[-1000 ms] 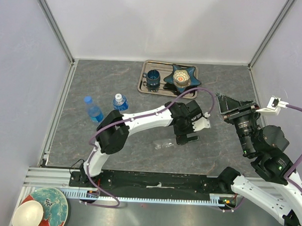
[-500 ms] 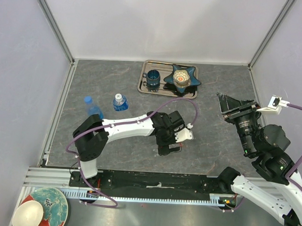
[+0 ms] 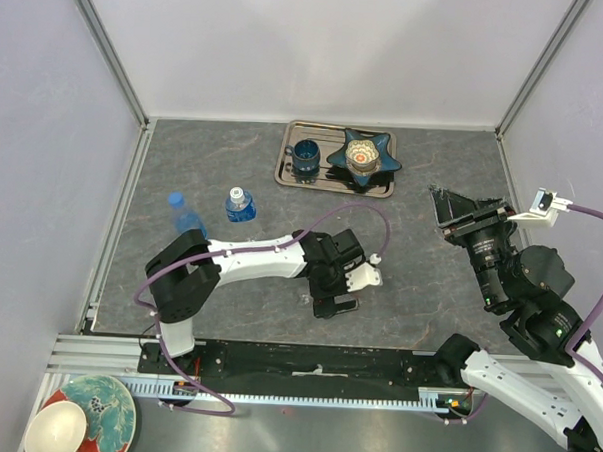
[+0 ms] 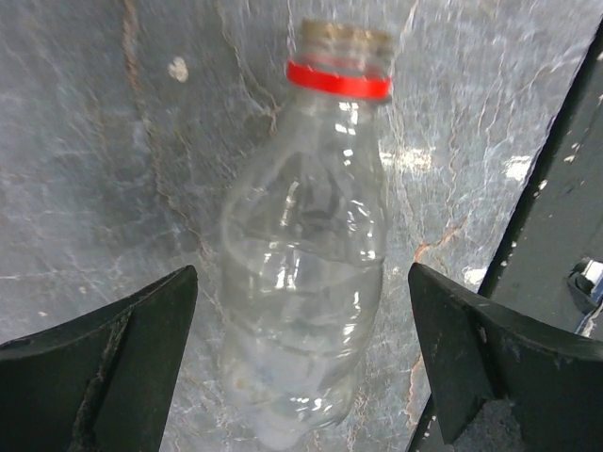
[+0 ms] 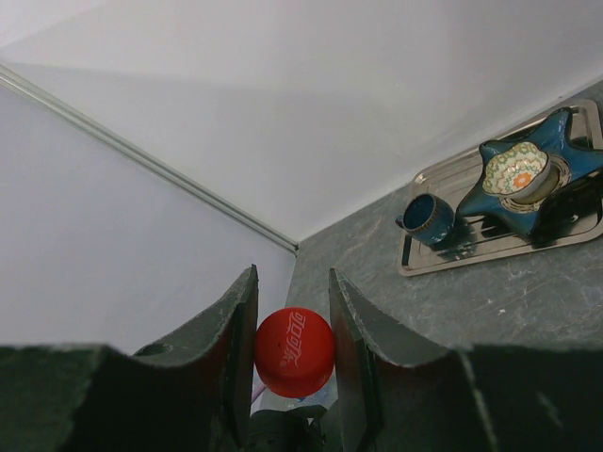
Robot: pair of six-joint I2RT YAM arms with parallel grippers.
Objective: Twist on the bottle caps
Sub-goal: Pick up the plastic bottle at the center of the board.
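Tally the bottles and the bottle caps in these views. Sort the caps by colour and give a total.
Bottles: 3 (blue-capped bottle, white-capped bottle, uncapped bottle)
Blue cap: 1
White cap: 1
Red cap: 1, held in the right gripper
Total: 6

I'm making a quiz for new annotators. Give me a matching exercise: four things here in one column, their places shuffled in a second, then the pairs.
Things
1. red round plastic cap
2. clear uncapped plastic bottle with a red neck ring
3. dark blue cup
4. small clear plastic bottle with a blue cap

Places
A. on the silver metal tray
B. standing on the grey table, far left
C. gripped in the right end effector
D. lying inside the open left end effector

Pairs: 1-C, 2-D, 3-A, 4-B
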